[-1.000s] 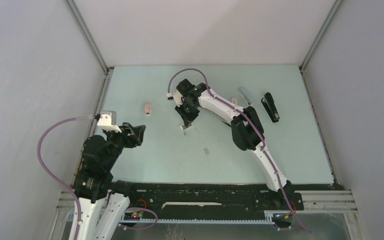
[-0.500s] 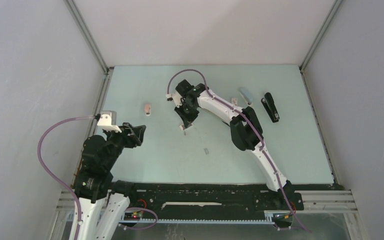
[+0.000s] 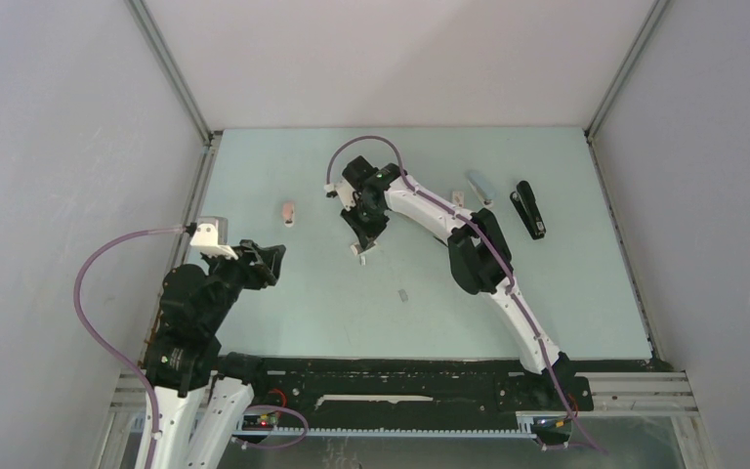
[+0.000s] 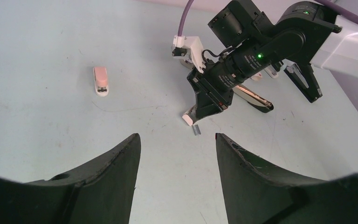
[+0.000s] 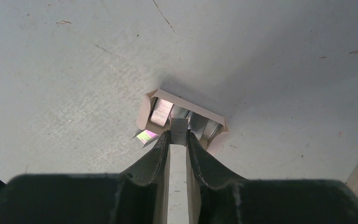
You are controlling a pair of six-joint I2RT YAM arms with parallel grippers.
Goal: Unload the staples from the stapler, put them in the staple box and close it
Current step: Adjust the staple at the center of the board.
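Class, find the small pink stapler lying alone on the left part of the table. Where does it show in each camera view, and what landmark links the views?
Top external: small pink stapler left of centre, to the left of the right gripper.
Left wrist: upper left.
Right wrist: not in it.
Shared landmark: the right gripper, also at and, shut on a staple strip.
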